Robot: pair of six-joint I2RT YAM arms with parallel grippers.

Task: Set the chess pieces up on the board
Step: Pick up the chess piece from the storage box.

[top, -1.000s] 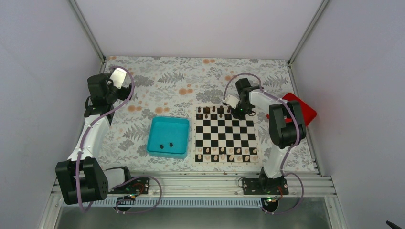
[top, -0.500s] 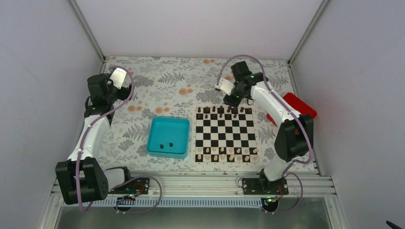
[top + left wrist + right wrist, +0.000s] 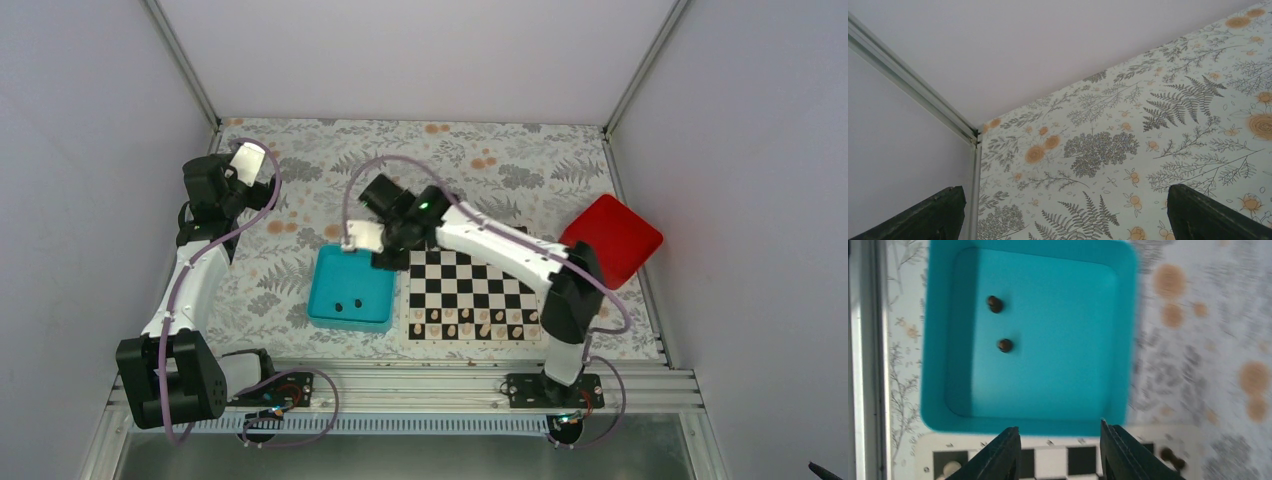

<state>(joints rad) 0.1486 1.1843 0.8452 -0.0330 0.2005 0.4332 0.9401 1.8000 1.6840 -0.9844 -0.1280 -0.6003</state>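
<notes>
Floral tabletop point(image 3: 330, 150), right hand point(image 3: 1060, 447) above tray point(image 3: 1058, 426) rim

Sitting in one teal square plastic tray point(image 3: 1023, 424): two tiny dark chess pieces point(image 3: 995, 303). Lying alongside: one black-and-white chequered board point(image 3: 470, 295), one flat red box point(image 3: 612, 238).

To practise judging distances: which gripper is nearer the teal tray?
Right. The right gripper hovers over the teal tray's right rim; the left gripper is far off near the back-left corner.

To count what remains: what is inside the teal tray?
Two dark chess pieces lie apart in the teal tray; nothing else shows. The right tool hides a little of the rim beside the board.
</notes>
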